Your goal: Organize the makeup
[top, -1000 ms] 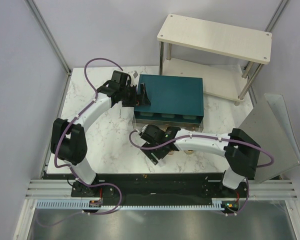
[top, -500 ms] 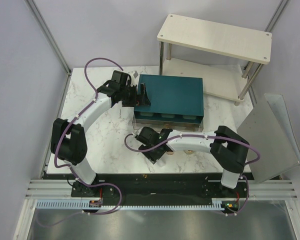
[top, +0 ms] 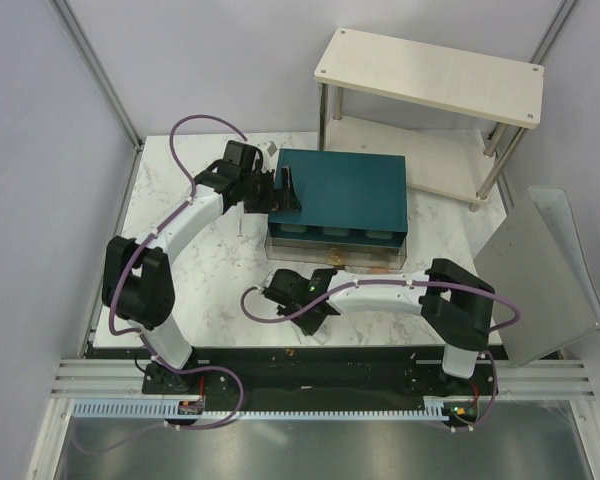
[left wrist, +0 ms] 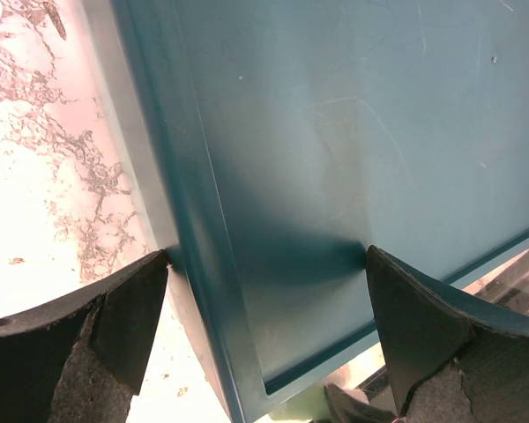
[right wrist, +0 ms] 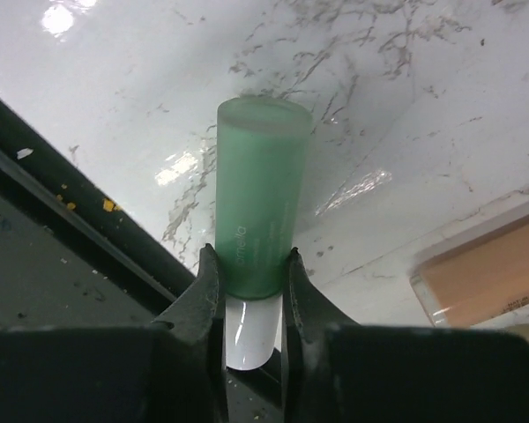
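Two tubes: green tube (right wrist: 260, 194) held over the marble table (top: 210, 285) near its front edge; peach tube (right wrist: 489, 264) lying close by.
Right gripper (right wrist: 251, 264): jaws clamped on green tube just above its white cap (right wrist: 249, 339).
Left gripper (top: 280, 190): jaws wide apart, straddling left edge of teal box (left wrist: 353, 132).

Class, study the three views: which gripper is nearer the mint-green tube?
Right. The right gripper is clamped around the mint-green tube near the table's front edge; the left gripper straddles the teal box's left end, farther back.
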`<action>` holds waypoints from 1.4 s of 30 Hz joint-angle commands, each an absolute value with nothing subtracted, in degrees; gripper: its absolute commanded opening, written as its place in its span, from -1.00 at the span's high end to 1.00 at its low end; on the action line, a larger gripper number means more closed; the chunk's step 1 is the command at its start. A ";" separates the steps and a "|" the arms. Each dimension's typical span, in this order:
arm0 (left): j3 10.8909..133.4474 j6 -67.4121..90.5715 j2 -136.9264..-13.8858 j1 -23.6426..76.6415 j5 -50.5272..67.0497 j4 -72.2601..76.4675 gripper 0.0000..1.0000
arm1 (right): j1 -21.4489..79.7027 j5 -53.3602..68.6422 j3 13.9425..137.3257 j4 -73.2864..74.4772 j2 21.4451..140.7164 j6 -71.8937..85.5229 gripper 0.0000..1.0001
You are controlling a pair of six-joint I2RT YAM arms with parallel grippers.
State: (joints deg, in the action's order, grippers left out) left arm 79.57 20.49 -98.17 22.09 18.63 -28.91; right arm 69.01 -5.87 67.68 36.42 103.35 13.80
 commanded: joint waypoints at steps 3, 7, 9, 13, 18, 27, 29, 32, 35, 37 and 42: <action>79.80 16.61 -100.72 23.29 16.61 -33.49 -0.96 | 70.05 -9.48 79.42 45.17 96.69 12.04 1.00; 79.98 16.70 -100.81 23.29 16.70 -33.40 -0.96 | 70.05 -18.35 87.87 49.21 94.49 9.41 1.00; 80.16 16.79 -100.99 23.29 16.61 -33.49 -0.96 | 70.14 -22.92 91.75 50.01 93.96 6.08 1.00; 80.42 16.70 -101.25 23.29 16.79 -33.49 -0.96 | 70.05 -29.87 94.31 48.52 92.55 -1.30 1.00; 80.60 16.61 -101.34 23.29 16.96 -33.49 -0.96 | 69.87 -38.91 89.13 41.06 89.48 -12.36 1.00; 80.77 16.44 -101.69 23.20 17.14 -33.49 -0.96 | 66.19 -40.69 78.05 25.32 85.34 -25.48 1.00; 80.86 16.35 -101.69 23.20 17.05 -33.66 -0.96 | 64.43 -40.25 77.26 23.65 85.52 -26.89 1.00; 80.86 16.26 -101.78 23.20 16.96 -33.84 -0.96 | 62.14 -39.73 76.64 21.89 85.87 -27.42 1.00; 80.86 16.08 -101.69 23.20 17.05 -33.92 -0.96 | 60.73 -38.50 75.94 21.36 86.48 -27.51 1.00; 80.86 15.91 -101.69 23.12 16.88 -34.01 -0.96 | 60.38 -38.15 75.41 21.36 86.83 -27.33 1.00; 80.86 15.73 -101.69 22.94 16.70 -34.36 -0.96 | 60.38 -35.69 75.06 21.53 86.13 -25.67 1.00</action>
State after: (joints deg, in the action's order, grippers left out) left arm 80.86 20.14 -98.87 22.13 18.59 -30.30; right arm 60.16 -37.23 75.05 24.40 88.44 -26.11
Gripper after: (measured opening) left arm 0.982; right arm 0.350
